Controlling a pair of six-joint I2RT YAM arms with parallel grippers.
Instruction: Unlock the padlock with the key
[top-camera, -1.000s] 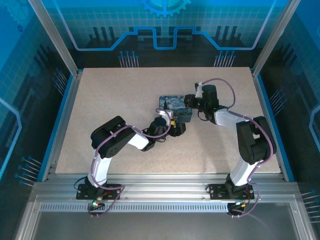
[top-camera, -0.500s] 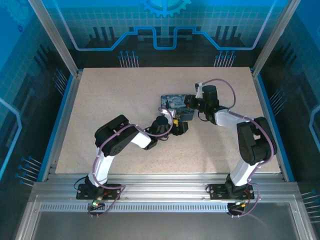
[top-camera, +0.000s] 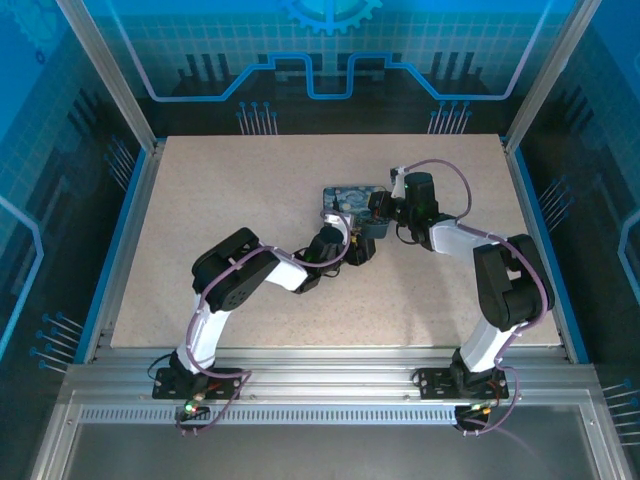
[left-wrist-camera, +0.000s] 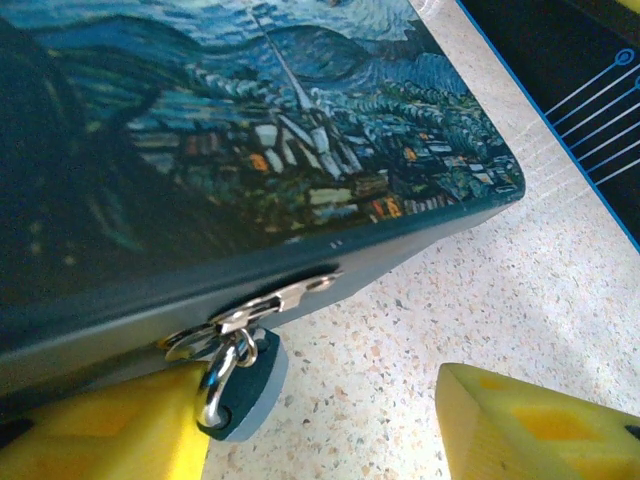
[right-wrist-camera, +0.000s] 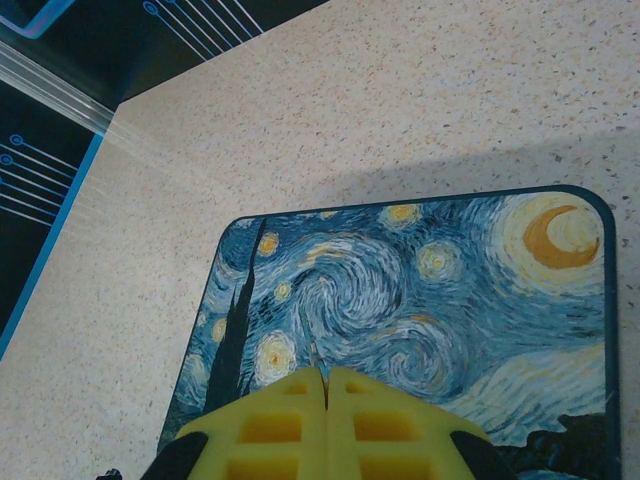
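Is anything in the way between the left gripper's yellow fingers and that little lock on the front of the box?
Nothing visible does. The padlock hangs on the box's front wall, right beside one finger of the open left gripper. Just bare table lies between the two fingers.

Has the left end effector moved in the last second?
Yes: the left end effector crept away from the table near edge, toward the box.

box (top-camera: 345, 197) with swirly blue lid: 1 o'clock of table (top-camera: 220, 220) centre | left gripper (top-camera: 356, 243): at box's 6 o'clock, close against it | right gripper (top-camera: 375, 211): over box's 4 o'clock corner
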